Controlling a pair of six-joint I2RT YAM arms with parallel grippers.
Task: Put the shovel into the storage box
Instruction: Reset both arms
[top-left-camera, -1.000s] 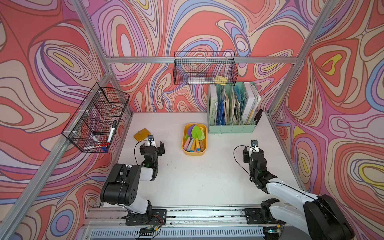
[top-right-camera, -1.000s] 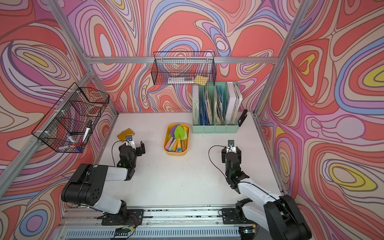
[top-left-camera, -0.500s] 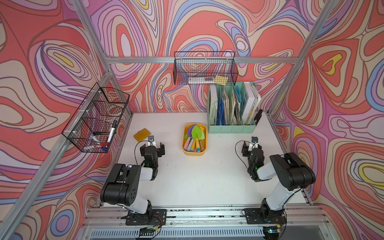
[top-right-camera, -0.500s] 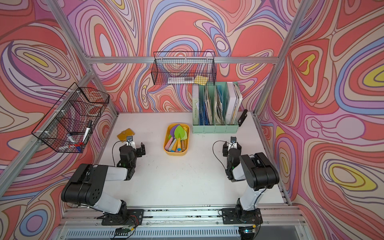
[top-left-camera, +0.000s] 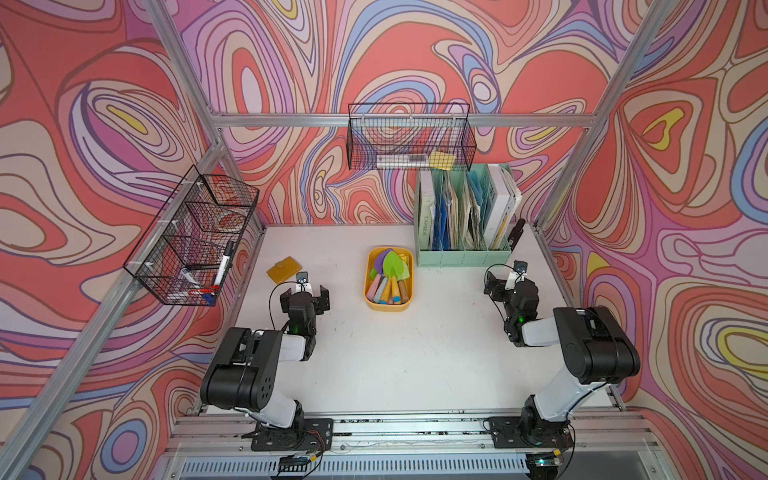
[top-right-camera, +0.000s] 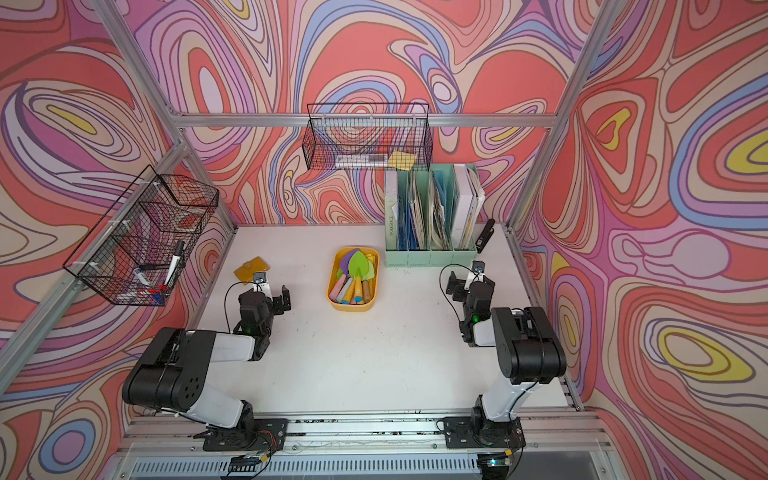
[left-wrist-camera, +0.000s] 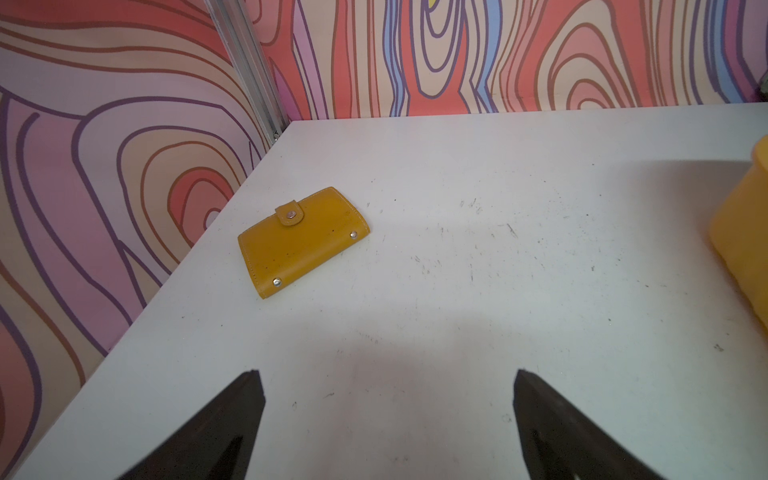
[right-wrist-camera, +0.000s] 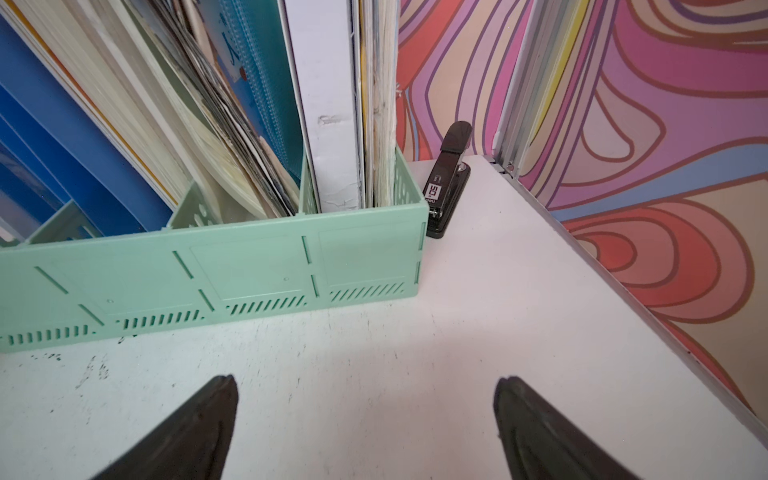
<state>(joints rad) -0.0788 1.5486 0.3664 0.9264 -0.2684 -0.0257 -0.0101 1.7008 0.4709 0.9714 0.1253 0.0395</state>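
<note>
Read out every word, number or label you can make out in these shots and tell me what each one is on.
"WORKSPACE": down the spine of the pale binder in the mint-green file organizer.
"50": on the white label of the black stapler beside that organizer; the smaller print below it is too blurred to read.
The marker in the wire basket: print too small to read.

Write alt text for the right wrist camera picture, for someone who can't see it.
The right gripper stands wide open and empty over a white table. Ahead is a mint-green file organizer packed with books and folders, a black stapler beside its end.
</note>
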